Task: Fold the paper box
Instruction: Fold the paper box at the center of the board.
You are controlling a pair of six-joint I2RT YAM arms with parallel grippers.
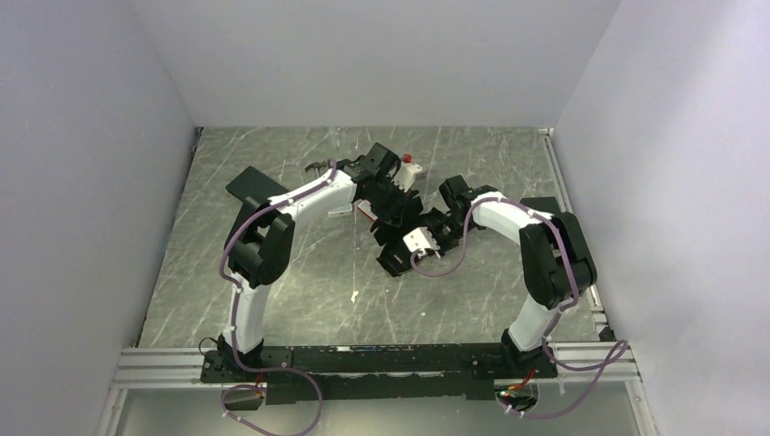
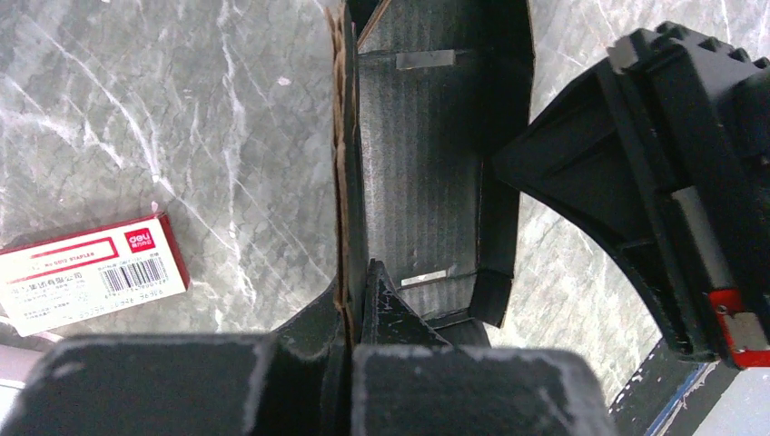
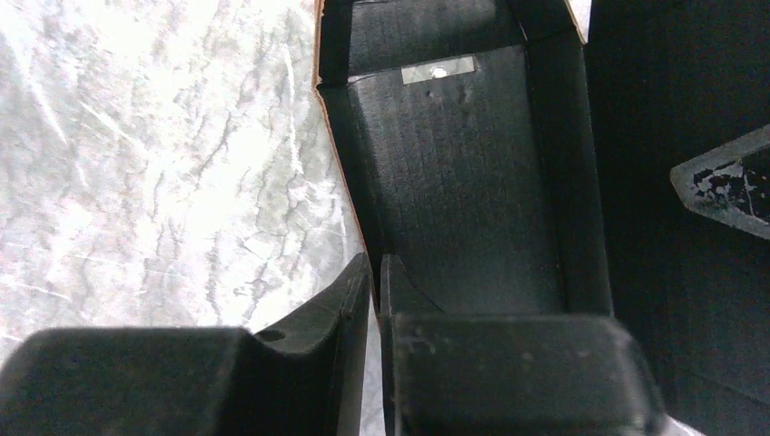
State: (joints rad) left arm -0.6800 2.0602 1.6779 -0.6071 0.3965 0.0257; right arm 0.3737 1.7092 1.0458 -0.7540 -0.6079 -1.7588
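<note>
Nearest your left wrist lens, the left claw (image 2: 350,304) is clamped fully shut on one raised side wall of the matte black die-cut cardboard paper box (image 2: 427,163); the wall's brown cut edge runs straight up out of the fingertips. The shallow tray stretches lengthwise away from that claw, its floor to the right of the pinched wall, above the grey marbled surface (image 2: 182,136). Your right claw (image 3: 377,272) has its jaws narrowed to a slit on another upright wall, and there too the long axis runs directly ahead. From overhead, the box sits mid-surface between both arms, neither one nearer. The end flaps lie beyond the fingertips, so any fold there likely means one claw letting go.
</note>
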